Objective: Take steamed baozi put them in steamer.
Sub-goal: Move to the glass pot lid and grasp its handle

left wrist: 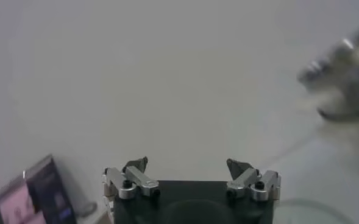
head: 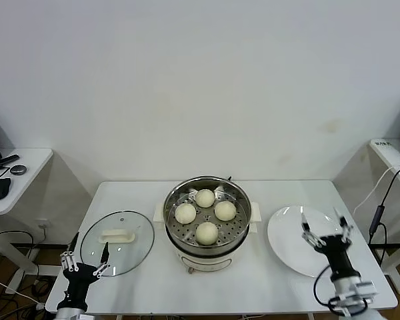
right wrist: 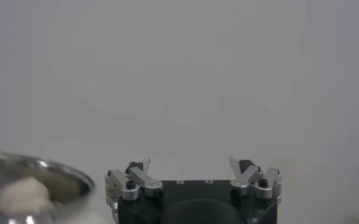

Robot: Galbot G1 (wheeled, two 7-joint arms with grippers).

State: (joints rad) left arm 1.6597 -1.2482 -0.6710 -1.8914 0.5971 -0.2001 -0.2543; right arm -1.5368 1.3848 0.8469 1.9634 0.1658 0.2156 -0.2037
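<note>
four steamed baozi [head: 205, 214] sit inside the steamer [head: 207, 224], centre of the head view, on its perforated tray: one toward the back, one left, one right, one front, close together, can't tell if they touch. the steamer stands on the white surface [head: 253, 280]. glass lid [head: 117, 243] with white handle lies flat just left of the steamer. white plate [head: 300, 241] lies right of the steamer, nothing on it.

left gripper [head: 85, 257] is in the lower left of the frame, at the lid's near left edge, fingers spread wide, holding nothing. right gripper [head: 326, 227] is in the lower right, over the plate, fingers spread wide, also holding nothing.

left wrist view: spread fingertips [left wrist: 136, 165], mostly wall, blurred steamer edge at upper right. right wrist view: steamer rim and one bun at lower left, blurred.
</note>
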